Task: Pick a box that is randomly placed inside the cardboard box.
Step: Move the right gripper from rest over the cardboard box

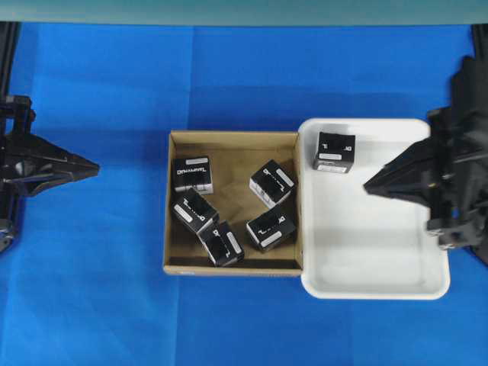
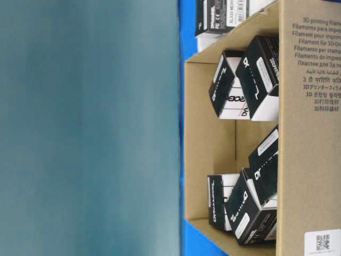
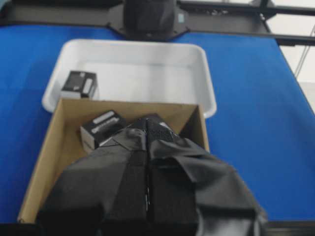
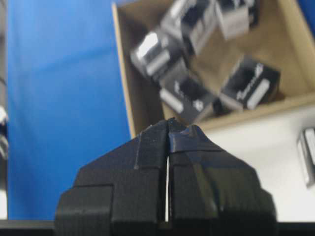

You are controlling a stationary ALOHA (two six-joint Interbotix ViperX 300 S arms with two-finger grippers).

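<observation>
From my overhead cam, five small black boxes (image 1: 193, 174) sit in the shallow brown cardboard box (image 1: 232, 142). At 3 o'clock, a sixth is in the white plastic tray (image 1: 374, 284). Right gripper (image 1: 369, 184) and left gripper (image 1: 93, 165) both pinched closed, empty, over the blue tabletop (image 1: 91, 305).

Both arms matte black; pincer (image 4: 168, 129) fingers wedge-shaped, wrapped in black tape.

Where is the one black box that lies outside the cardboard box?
In the overhead view, that black box sits in the white tray's upper-left corner, just right of the cardboard box.
</observation>
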